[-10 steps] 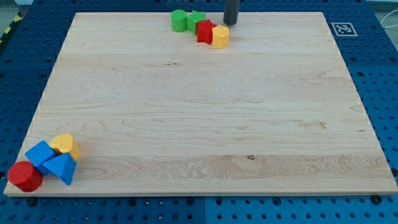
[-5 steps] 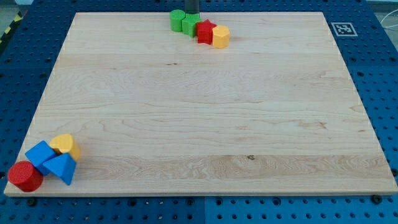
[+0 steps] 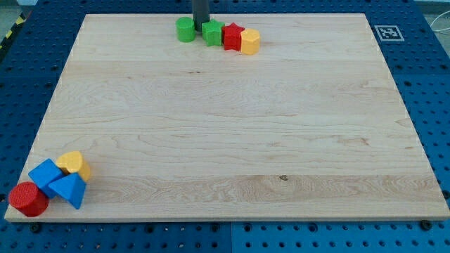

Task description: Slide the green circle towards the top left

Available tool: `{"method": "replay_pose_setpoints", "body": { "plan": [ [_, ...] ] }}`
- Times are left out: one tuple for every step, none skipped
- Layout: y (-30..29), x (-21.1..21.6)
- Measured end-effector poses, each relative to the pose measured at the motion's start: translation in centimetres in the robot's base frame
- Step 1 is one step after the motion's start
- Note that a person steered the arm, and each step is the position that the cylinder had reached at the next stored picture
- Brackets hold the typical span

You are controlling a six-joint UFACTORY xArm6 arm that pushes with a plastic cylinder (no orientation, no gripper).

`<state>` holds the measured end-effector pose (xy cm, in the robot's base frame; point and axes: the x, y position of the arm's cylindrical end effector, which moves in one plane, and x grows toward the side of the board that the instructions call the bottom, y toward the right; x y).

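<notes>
The green circle (image 3: 185, 29) is a short green cylinder near the board's top edge, left of centre. My tip (image 3: 200, 26) is the lower end of the dark rod that comes down from the view's top. It stands just right of the green circle, between it and a second green block (image 3: 212, 32). A red block (image 3: 232, 36) and a yellow block (image 3: 249, 41) sit in a row right of that green block.
The wooden board (image 3: 232, 140) lies on a blue pegboard table. At the bottom left corner sit a red cylinder (image 3: 28, 199), two blue blocks (image 3: 46, 173) (image 3: 69, 190) and a yellow block (image 3: 74, 164). A marker tag (image 3: 387, 32) lies at the board's top right.
My tip has moved left along the board's top edge, from right of the yellow block to between the two green blocks. The green circle has slid left, away from the other green block.
</notes>
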<state>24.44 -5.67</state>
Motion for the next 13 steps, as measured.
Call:
{"method": "replay_pose_setpoints", "body": {
  "plan": [
    [-1.2,2.4],
    [-2.7,4.7],
    [-3.5,5.6],
    [-2.5,4.4],
    [-1.9,2.6],
    [-1.8,0.7],
    [-2.5,-0.4],
    [-4.0,-0.6],
    [-5.7,-0.6],
    [-7.6,-0.6],
    [-8.4,-0.6],
    [-8.5,-2.4],
    [-9.5,-4.7]
  ]
}}
